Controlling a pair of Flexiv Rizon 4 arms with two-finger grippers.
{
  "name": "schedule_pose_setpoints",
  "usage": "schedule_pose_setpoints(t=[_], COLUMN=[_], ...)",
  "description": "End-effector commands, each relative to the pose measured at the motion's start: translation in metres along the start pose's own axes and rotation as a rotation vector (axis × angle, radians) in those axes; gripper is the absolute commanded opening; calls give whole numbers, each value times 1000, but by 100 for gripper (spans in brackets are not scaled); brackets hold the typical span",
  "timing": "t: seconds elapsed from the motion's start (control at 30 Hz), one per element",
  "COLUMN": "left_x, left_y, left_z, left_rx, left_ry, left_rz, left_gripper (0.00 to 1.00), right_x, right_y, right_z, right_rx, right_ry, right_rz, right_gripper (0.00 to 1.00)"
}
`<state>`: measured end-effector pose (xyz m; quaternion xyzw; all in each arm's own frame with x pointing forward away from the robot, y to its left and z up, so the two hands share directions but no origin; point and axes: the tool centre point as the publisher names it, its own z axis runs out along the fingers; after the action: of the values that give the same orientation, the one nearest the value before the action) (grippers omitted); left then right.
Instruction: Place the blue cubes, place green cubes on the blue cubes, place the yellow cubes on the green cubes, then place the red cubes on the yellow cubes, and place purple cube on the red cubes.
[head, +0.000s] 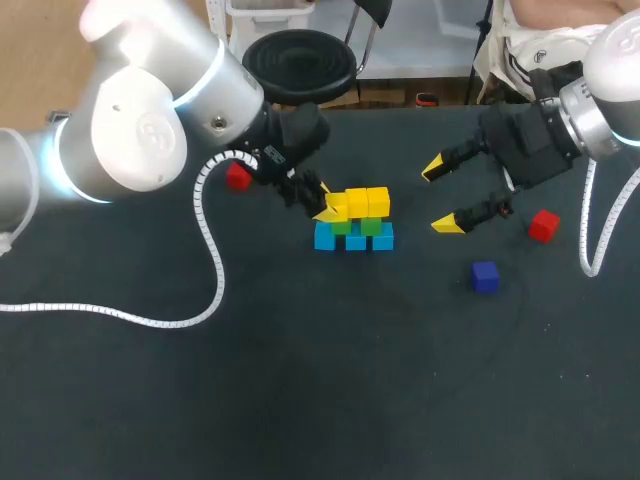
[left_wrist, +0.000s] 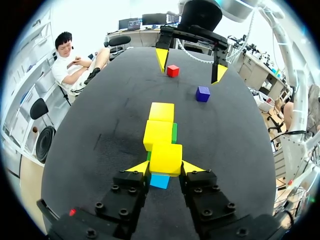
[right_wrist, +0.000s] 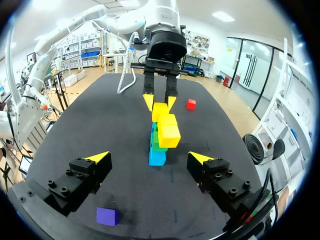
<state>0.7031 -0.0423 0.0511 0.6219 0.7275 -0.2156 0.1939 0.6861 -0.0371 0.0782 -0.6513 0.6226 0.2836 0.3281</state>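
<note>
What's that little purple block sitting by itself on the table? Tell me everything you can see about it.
The purple cube is a small, plain block, dark bluish purple, with crisp edges and matte faces. It rests flat on the dark table, and nothing touches it. It lies apart from the stack of blocks, on the right arm's side, near the open right gripper, which is not holding it. A red cube lies close by.
</note>
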Motion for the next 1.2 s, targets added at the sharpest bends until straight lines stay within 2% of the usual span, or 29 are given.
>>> schedule_pose_setpoints(t=[0.03,1.2], left_x=[-1,0], left_y=[2,8], left_z=[0,2], left_rx=[2,4], left_ry=[9,4], left_rz=[-4,-22], left_gripper=[0,0], right_x=[0,0], right_y=[1,1], right_z=[0,0], right_rx=[1,1], right_ry=[-1,-1], right_rz=[-1,-1], right_gripper=[100,100])
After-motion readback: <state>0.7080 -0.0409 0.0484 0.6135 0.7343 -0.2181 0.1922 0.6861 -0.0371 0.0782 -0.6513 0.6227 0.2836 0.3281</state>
